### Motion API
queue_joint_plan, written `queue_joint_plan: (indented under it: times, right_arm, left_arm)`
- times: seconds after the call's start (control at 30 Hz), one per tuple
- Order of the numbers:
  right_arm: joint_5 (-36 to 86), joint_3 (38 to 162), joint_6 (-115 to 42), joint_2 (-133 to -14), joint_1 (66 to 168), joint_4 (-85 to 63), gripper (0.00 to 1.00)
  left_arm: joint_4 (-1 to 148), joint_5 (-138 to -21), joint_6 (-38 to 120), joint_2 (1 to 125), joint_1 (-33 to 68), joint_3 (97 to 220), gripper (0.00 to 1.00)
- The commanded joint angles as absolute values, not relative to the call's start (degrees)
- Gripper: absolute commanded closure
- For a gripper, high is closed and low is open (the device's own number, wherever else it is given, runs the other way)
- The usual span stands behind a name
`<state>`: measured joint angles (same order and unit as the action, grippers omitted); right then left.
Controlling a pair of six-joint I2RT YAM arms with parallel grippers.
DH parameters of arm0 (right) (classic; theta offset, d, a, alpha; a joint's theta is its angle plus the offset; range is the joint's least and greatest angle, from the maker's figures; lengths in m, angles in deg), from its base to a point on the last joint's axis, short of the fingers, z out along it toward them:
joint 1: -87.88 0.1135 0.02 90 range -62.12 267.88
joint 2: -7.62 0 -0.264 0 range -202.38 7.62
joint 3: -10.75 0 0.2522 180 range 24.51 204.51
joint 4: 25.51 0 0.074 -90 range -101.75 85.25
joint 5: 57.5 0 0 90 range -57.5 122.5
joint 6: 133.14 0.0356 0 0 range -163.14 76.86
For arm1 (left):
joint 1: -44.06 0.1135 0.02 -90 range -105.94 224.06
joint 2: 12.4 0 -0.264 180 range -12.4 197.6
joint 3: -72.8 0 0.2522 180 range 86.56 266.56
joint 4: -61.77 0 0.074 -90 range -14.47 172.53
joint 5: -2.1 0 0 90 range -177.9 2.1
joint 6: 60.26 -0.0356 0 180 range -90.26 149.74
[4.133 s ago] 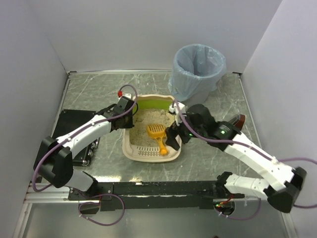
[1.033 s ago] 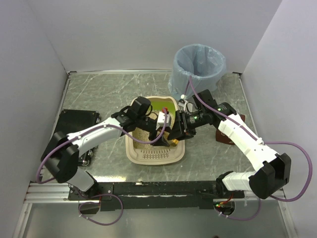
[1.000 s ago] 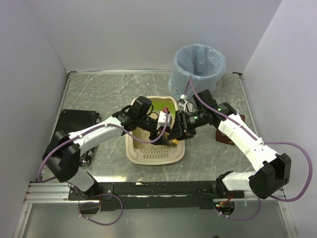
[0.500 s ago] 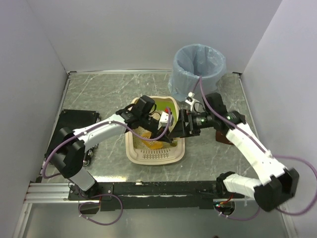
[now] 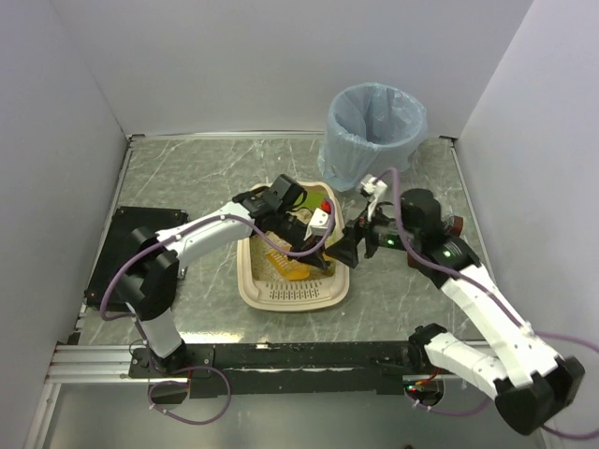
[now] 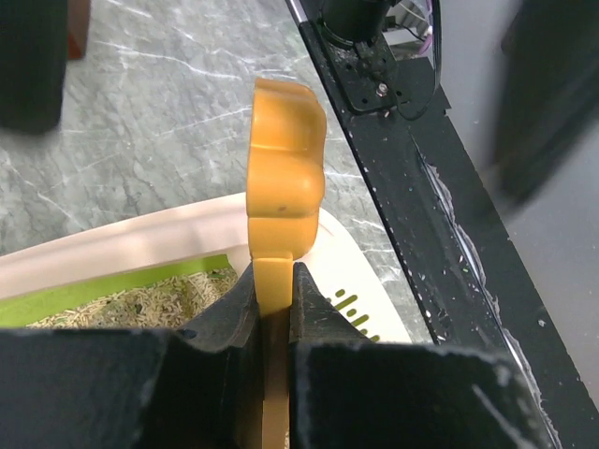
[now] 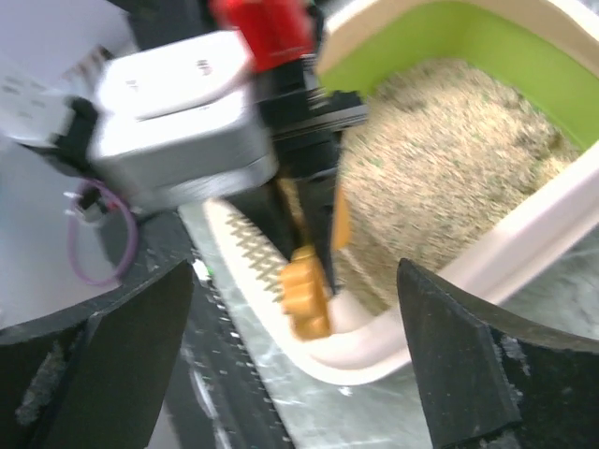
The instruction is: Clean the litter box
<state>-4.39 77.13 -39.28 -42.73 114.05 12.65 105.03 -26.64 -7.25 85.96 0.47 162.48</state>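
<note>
The left jaws [image 6: 273, 281] are clenching tight on the flat handle of an orange scoop [image 6: 284, 178], pinching it edge-on so that the handle's rounded end is sticking out past the fingertips and hanging over the cream rim of the litter box [image 5: 285, 297]. The right jaws [image 5: 349, 251] are standing released and spread wide, gripping nothing, hovering just beside the box's right rim and facing the left arm's wrist and the scoop handle across it. In the right wrist view the handle's end is sitting above the slotted lip, with beige litter [image 7: 440, 150] lying against the lime-green inner wall behind it. The litter box is resting near the middle of the table [image 5: 187, 168], its slotted lip pointing toward the near edge, and the left arm is reaching in over it from the left. A grey bin [image 5: 374, 126] lined with a light-blue bag is standing just beyond the box, by the far edge toward the right corner. A black mat [image 5: 122, 248] is lying along the left edge.
</note>
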Motion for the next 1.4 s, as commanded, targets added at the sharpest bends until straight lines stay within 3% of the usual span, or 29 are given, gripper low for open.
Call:
queue_joint_plan:
  times: [0.0, 0.13, 0.37, 0.53, 0.6, 0.73, 0.87, 1.0, 1.03, 1.07, 1.1, 1.13, 1.17, 1.23, 1.27, 1.3, 1.33, 1.37]
  right_arm:
    - [-2.7, 79.6, -44.5, -48.0, 115.5, 13.3, 0.1]
    - [-2.0, 80.1, -45.7, -49.9, 117.5, 14.3, 0.24]
    - [1.8, 79.3, -45.9, -49.4, 119.9, 16.3, 0.39]
    - [1.3, 79.2, -47.7, -49.2, 120.6, 17.9, 0.36]
    - [1.2, 79.4, -48.2, -49.2, 120.8, 18.3, 0.44]
    - [0.4, 79.7, -46.9, -49.4, 121.5, 16.1, 0.45]
    - [0.9, 80.4, -46.0, -49.7, 122.3, 14.9, 0.61]
    - [0.8, 80.5, -45.3, -50.0, 122.4, 14.7, 0.6]
    - [0.7, 80.6, -44.9, -50.4, 122.4, 14.4, 0.63]
    - [0.4, 80.4, -44.5, -50.5, 122.4, 13.8, 0.8]
    - [-0.5, 80.5, -44.4, -50.6, 122.4, 13.7, 0.91]
    - [-1.2, 80.8, -44.5, -51.1, 122.6, 13.9, 1.0]
    - [0.4, 81.2, -43.8, -51.2, 123.1, 13.9, 1.0]
    - [1.7, 82.1, -43.2, -51.4, 123.0, 15.7, 1.0]
    - [3.1, 83.1, -41.7, -51.4, 123.1, 18.0, 1.0]
    - [5.9, 83.7, -40.6, -51.2, 123.1, 20.0, 1.0]
    - [7.4, 84.3, -39.8, -50.9, 123.1, 21.5, 1.0]
    - [8.8, 84.5, -38.9, -50.3, 123.1, 23.1, 1.0]
  left_arm:
    - [110.7, -22.8, -13.1, 88.6, 0.4, 167.8, 0.99]
    - [113.9, -21.9, -15.3, 89.8, 0.4, 169.8, 0.99]
    - [115.3, -21.2, -17.9, 89.2, 0.5, 170.4, 0.99]
    - [120.9, -19.1, -22.0, 90.8, 0.8, 172.4, 0.99]
    - [123.0, -18.6, -24.3, 91.6, 0.9, 174.1, 0.99]
    - [124.5, -19.0, -23.3, 92.9, 0.9, 175.4, 0.99]
    - [123.6, -19.9, -22.3, 92.6, 0.9, 174.9, 0.99]
    - [122.6, -20.7, -21.8, 91.7, 0.9, 173.8, 0.99]
    - [122.1, -20.9, -21.3, 91.5, 0.9, 173.6, 0.99]
    - [120.9, -21.3, -20.2, 91.4, 0.9, 173.2, 0.99]
    - [120.5, -21.6, -19.7, 91.3, 0.9, 173.2, 0.97]
    - [120.1, -21.9, -18.6, 91.3, 0.8, 173.2, 0.82]
    - [120.0, -21.9, -18.4, 91.3, 0.9, 173.5, 0.72]
    - [120.9, -22.0, -19.3, 90.5, 0.8, 173.7, 0.66]
    - [120.4, -22.2, -18.7, 89.9, 0.9, 173.1, 0.51]
    - [116.6, -23.4, -17.1, 89.2, 1.0, 172.5, 0.43]
    - [114.1, -24.8, -12.7, 87.5, 0.9, 171.6, 0.27]
    - [111.6, -26.1, -10.1, 86.6, 1.0, 169.6, 0.24]
